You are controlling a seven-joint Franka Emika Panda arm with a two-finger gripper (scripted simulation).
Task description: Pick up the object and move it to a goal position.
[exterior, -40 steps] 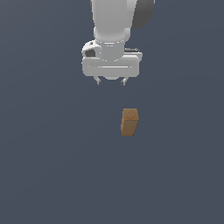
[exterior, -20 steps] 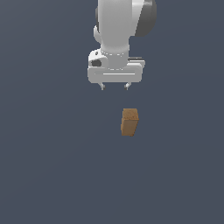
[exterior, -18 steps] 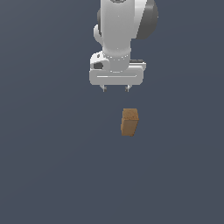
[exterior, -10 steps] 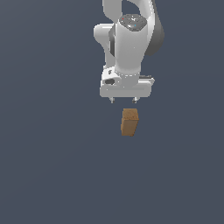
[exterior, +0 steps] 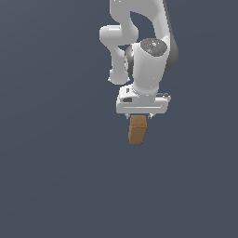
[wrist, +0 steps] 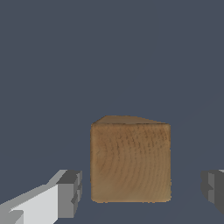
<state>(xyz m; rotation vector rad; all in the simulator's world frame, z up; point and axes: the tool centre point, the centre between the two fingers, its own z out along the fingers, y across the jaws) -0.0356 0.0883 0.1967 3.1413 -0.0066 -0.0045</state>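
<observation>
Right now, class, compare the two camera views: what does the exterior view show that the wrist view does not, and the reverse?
Only the exterior view shows the white arm bending down over the block and the block's elongated shape. Only the wrist view shows the block's wood grain and the two fingers, one on each side of the block, with a gap at each side. Both show the tan-brown block, the open gripper and the plain dark grey surface.

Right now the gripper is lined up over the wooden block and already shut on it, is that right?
Not quite. The gripper is lined up over the wooden block, but it is open: the wrist view shows a gap between each finger and the block.
</observation>
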